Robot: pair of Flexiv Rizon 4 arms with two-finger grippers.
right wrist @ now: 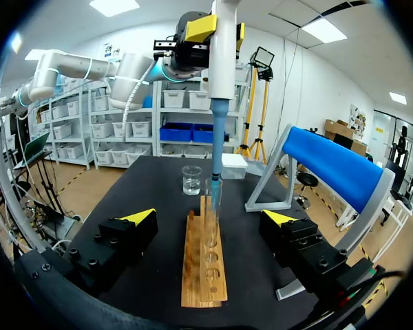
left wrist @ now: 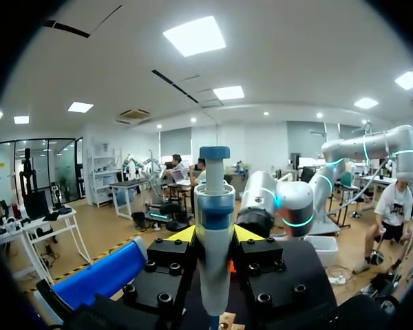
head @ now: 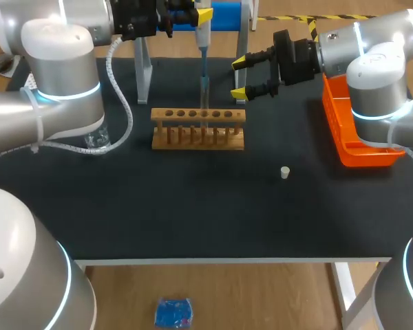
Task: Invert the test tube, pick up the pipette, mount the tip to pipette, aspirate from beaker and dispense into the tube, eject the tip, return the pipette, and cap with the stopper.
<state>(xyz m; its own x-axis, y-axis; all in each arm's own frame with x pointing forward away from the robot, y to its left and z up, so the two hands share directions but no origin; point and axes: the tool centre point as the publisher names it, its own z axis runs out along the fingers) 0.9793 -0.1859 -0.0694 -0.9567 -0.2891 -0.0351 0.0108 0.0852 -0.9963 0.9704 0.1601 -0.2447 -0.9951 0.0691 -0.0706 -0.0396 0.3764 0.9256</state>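
- Pipette [head: 202,41] stood upright, pinched in your left gripper [left wrist: 214,234], its tip at the mouth of the tube [right wrist: 214,206] in the rack [head: 198,128].
- Your right gripper [head: 239,78] hung spread beside the rack.
- Stopper [head: 285,172] lay on the table [head: 193,206], well apart.

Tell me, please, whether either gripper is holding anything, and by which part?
The left gripper is shut on the pipette, clamping its white upper body below the blue plunger cap. The right gripper is open and holds nothing.
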